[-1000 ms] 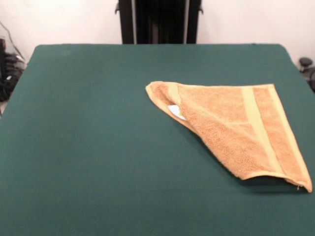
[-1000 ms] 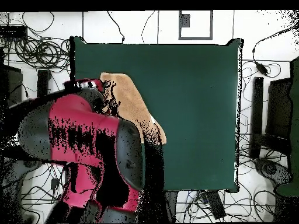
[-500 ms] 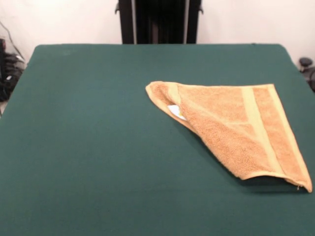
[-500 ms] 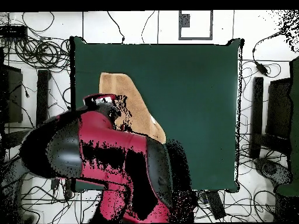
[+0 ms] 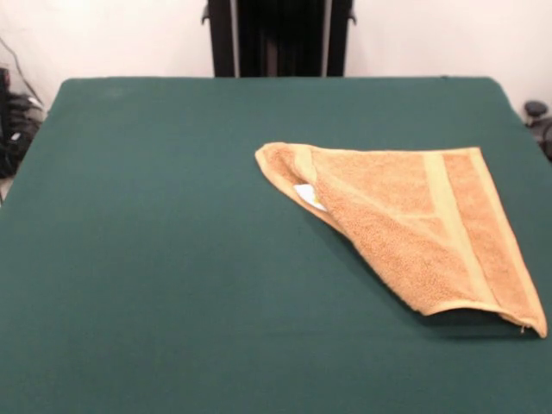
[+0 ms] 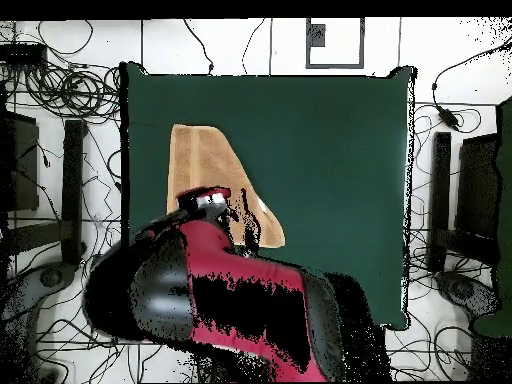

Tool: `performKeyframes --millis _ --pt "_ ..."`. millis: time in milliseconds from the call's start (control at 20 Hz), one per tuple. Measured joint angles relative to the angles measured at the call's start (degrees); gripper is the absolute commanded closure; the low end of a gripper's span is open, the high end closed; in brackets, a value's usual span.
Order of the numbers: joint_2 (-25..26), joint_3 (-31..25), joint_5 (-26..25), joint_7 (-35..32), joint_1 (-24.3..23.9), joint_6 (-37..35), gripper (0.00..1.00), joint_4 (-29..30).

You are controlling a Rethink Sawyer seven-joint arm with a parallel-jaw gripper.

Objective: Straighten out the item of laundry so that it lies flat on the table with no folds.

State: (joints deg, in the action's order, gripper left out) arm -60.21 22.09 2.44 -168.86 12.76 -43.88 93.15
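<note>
The item of laundry [image 5: 412, 224] is a tan-orange terry towel folded over on a diagonal into a triangle. It lies on the right half of the dark green table [image 5: 155, 259]. A paler woven band runs near its right hem, and a small white label [image 5: 309, 195] peeks out at the fold's left edge. Its near right corner lies close to the table's right edge. In the overhead view the towel [image 6: 205, 160] lies by the table's left edge, its lower part hidden behind the red and black arm [image 6: 215, 290]. No gripper shows in the front view.
In the overhead view, cables [image 6: 70, 90] and dark stands [image 6: 440, 200] lie on the floor around the table [image 6: 330, 180]. The arm's bulk covers the table's lower left corner there.
In the overhead view the arm has swung from the left side towards the bottom middle, uncovering more of the towel's top. The towel has not moved.
</note>
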Motion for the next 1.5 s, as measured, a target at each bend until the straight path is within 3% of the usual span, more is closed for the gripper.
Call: performKeyframes --millis 400,800,1500 --pt "-5.75 -4.25 -2.07 7.56 -5.76 0.23 0.0 5.87" --pt "-10.37 -11.15 1.87 18.25 -16.44 3.04 0.0 14.94" --pt "-14.88 -17.27 -3.63 33.39 -26.38 3.1 0.0 18.43"
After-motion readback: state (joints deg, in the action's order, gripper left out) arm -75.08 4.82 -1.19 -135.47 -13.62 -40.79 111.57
